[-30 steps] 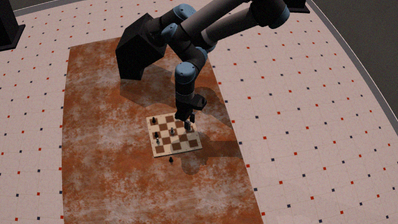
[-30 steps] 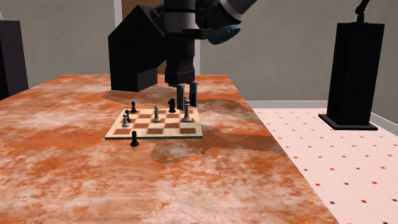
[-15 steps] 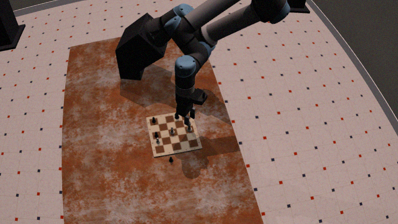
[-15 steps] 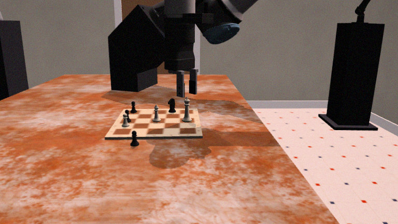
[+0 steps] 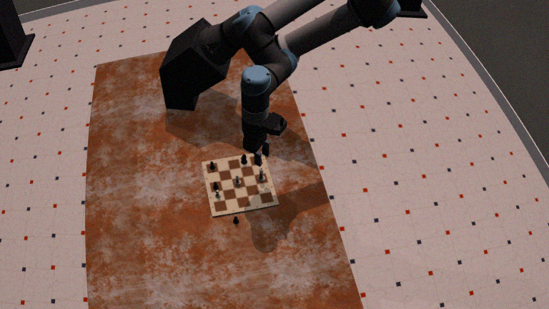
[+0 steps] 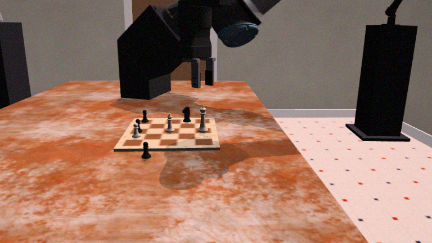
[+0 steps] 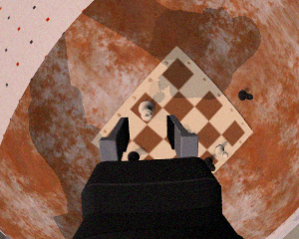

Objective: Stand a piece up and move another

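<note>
On the mottled rust-orange table (image 6: 79, 196), the black two-finger claw (image 6: 202, 82) hangs open and empty above the checkered board (image 6: 203, 147) — tall pale queen-like piece (image 6: 202, 119) below it, upright. Judged next: retreat straight up — no sideways drift.

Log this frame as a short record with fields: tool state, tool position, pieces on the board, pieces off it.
tool state: tool open, nothing between its fingers
tool position: raised above the far edge of the chessboard, touching no piece
on board: six upright pieces, among them a tall white piece and a black knight
off board: one black pawn upright on the table beside the near edge
</note>
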Controlling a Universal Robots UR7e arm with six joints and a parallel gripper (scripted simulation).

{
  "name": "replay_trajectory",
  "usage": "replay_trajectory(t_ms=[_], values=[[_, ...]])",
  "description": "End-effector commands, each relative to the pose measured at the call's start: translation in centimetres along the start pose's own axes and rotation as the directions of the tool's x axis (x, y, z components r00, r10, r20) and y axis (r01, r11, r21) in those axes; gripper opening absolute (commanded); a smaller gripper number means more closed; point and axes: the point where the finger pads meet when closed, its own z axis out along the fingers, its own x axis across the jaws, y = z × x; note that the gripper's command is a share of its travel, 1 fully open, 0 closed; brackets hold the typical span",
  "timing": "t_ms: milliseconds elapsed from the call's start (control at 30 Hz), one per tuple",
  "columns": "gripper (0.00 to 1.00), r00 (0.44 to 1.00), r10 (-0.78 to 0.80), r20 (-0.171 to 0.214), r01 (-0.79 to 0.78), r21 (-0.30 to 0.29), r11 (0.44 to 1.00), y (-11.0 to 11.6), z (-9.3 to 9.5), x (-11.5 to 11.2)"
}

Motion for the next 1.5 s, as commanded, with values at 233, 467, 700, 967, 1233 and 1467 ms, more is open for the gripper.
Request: replay_trajectory(t_ms=[233,467,700,967,1233,1467], values=[[1.00,1.000,-0.001,0.004,0.001,0.000,1.000,0.0,-1.0,-0.1],[1.00,1.000,-0.001,0.004,0.001,0.000,1.000,0.0,-1.0,-0.1],[1.00,1.000,-0.001,0.004,0.001,0.000,1.000,0.0,-1.0,-0.1],[1.00,1.000,-0.001,0.004,0.001,0.000,1.000,0.0,-1.1,-0.1],[1.00,1.000,-0.001,0.004,0.001,0.000,1.000,0.0,-2.4,-0.1],[1.00,1.000,-0.001,0.004,0.001,0.000,1.000,0.0,-4.1,0.0]])
